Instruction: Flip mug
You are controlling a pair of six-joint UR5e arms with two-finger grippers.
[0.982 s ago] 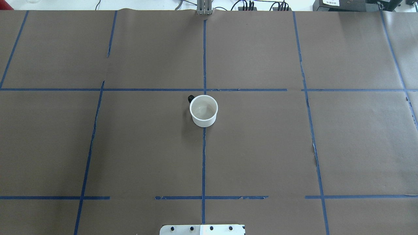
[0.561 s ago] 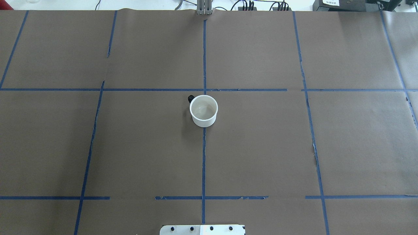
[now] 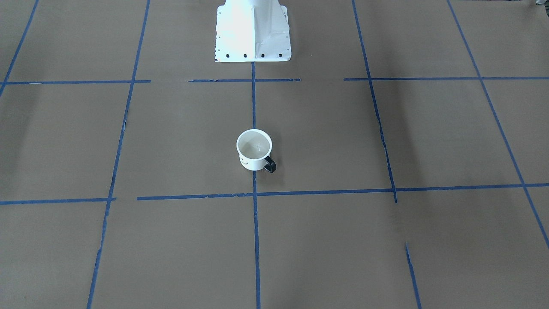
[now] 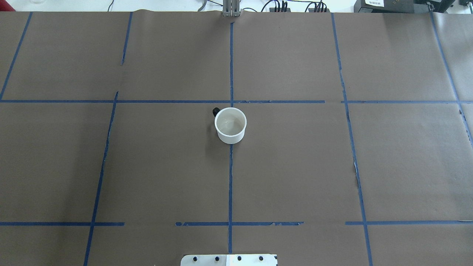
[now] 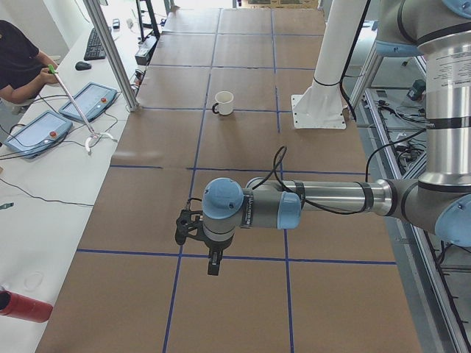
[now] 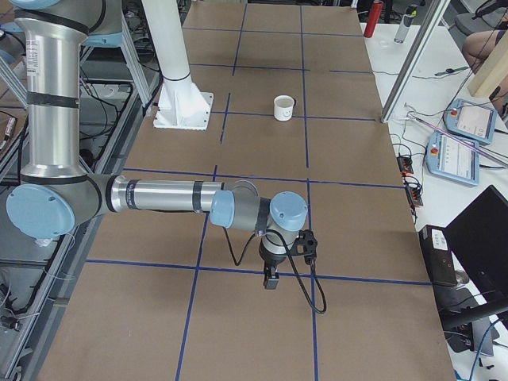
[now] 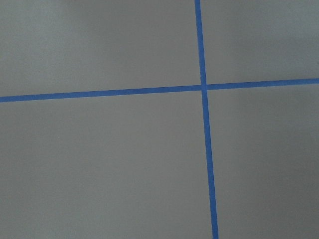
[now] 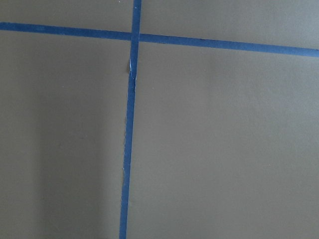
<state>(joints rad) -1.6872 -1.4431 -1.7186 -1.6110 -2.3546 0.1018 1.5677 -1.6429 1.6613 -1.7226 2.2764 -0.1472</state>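
The white mug [image 4: 230,125] stands upright, mouth up, on the brown paper near the table's middle, its black handle toward the far left. It also shows in the front-facing view [image 3: 254,150], the exterior left view [image 5: 224,103] and the exterior right view [image 6: 283,107]. My left gripper [image 5: 213,266] hangs over the table far from the mug. My right gripper [image 6: 270,280] hangs over the other end, also far from it. Both show only in side views, so I cannot tell if they are open or shut. The wrist views show only paper and blue tape.
A white post stands at the table's near edge, also in the overhead view [image 4: 229,259]. Blue tape lines grid the brown paper. An operator's side table with control tablets [image 5: 33,132] and a metal post [image 5: 110,55] runs along the far edge.
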